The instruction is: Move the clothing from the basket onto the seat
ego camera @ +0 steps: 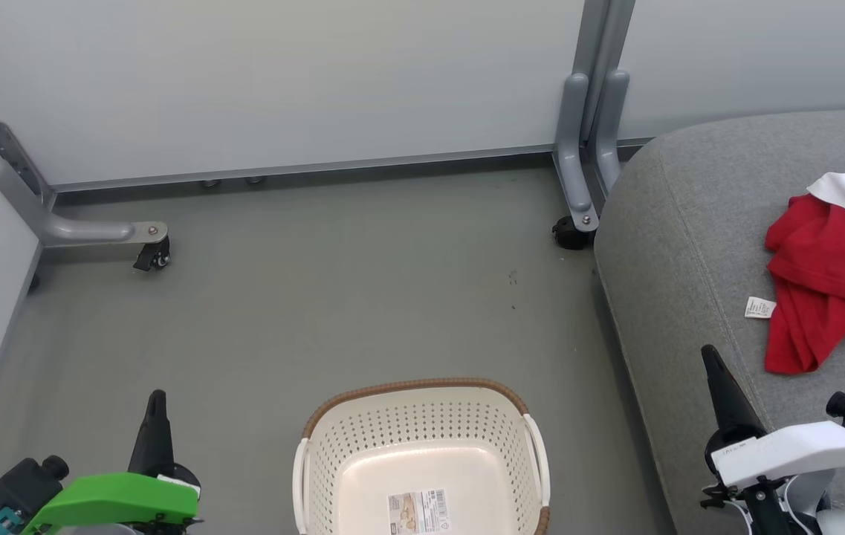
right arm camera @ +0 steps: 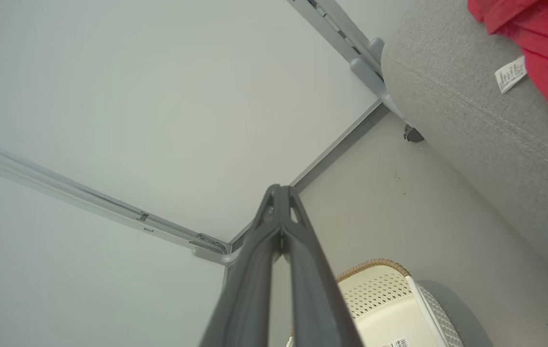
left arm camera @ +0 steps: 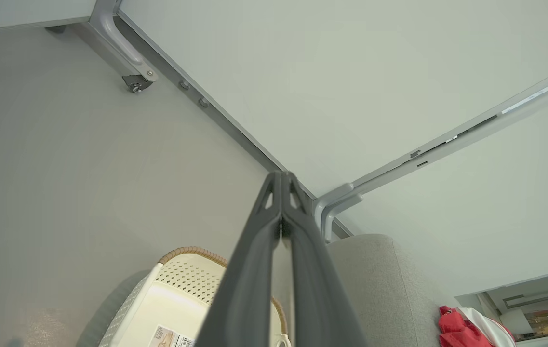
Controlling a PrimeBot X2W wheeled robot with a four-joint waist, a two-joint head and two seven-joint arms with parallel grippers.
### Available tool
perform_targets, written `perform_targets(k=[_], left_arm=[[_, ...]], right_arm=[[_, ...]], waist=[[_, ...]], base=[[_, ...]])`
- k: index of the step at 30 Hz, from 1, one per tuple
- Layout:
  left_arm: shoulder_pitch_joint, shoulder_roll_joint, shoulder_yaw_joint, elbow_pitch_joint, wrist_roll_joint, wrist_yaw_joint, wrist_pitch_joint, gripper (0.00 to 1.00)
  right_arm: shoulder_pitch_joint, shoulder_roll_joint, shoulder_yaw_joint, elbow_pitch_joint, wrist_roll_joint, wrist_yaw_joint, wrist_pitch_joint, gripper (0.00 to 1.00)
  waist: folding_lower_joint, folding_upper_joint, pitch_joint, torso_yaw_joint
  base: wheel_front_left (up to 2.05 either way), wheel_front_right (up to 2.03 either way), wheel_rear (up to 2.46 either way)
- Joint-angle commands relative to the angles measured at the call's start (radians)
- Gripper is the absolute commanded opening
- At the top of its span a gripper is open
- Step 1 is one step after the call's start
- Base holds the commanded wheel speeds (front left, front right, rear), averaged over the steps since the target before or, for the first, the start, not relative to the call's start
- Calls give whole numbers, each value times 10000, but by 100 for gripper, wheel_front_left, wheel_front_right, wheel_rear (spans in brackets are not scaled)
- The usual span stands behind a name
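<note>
Head view: the basket (ego camera: pixel 422 423) sits on the floor (ego camera: pixel 318 297) low centre, and the part of its inside I can see is bare apart from a sticker (ego camera: pixel 417 511) on the bottom; its near end is cut off by the frame edge. The clothing (ego camera: pixel 831 275), red with a white band and a small white tag (ego camera: pixel 759 307), lies crumpled on the seat (ego camera: pixel 675 245) at right, well apart from the basket and running past the frame edge. My left fingers (ego camera: pixel 157 409) are pressed together and hold nothing, low left over the floor, beside the basket. My right fingers (ego camera: pixel 716 371) are likewise clenched and empty, over the seat's front edge, near the garment but not touching it. Both wrist views show the finger pairs closed tip to tip (left arm camera: pixel 281 183) (right arm camera: pixel 279 193). My read: the transfer step looks done, or at its last stage. The next move calls for checking the hidden near end of the basket; if a garment is there, open the fingers and reach in, otherwise hold clear. The floor is plain grey with a few small dark specks. Pale wall panels (ego camera: pixel 281 82) close off the back and left, on grey posts (ego camera: pixel 574 156) with black casters (ego camera: pixel 154 256).
</note>
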Motion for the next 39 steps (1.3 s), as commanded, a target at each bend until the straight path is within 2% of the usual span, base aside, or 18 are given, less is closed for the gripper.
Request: perform_targets(k=[1, 39], left_arm=[[-281, -16, 81, -119, -343, -58, 71, 0], [-769, -106, 549, -89, -4056, -328, 1070, 0]], right_arm=[[-283, -71, -45, -17, 343, 3, 42, 0], [-976, 11, -403, 934, 4207, 2, 497, 0]], waist=[[0, 0, 1, 1], [0, 0, 22, 16]], base=[[0, 0, 0], [0, 0, 0]])
